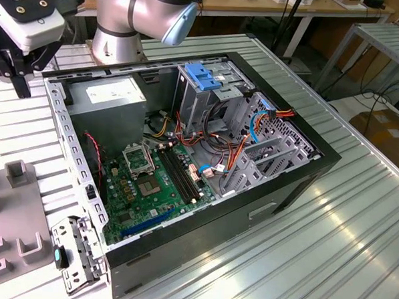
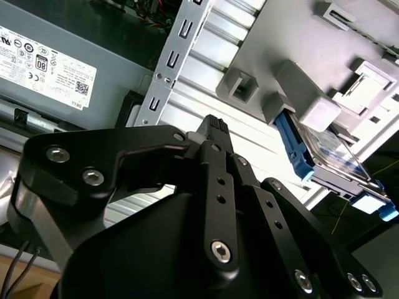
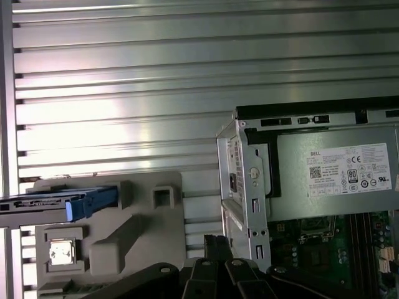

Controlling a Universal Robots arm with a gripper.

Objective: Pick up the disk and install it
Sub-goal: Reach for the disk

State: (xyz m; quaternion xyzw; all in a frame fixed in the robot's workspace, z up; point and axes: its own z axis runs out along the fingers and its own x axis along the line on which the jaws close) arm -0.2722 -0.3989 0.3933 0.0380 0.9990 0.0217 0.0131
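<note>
Apart from the hand (image 2: 215, 128), the disk (image 2: 329, 157).

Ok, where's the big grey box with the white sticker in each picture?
Exterior view: the power-supply box sits in the computer case's corner toward the exterior view's left.
Second wrist view: the box lies just inside the case's rim.
First wrist view: the box is beside the green motherboard.
Shared landmark: the grey holder outside the case.

One claw (image 2: 215, 124) is hovering; near it are sitting one disk (image 3: 50, 205), one grey holder (image 3: 140, 215), one open computer case (image 1: 181, 246), one power-supply box (image 1: 115, 101) and one motherboard (image 1: 140, 193).
</note>
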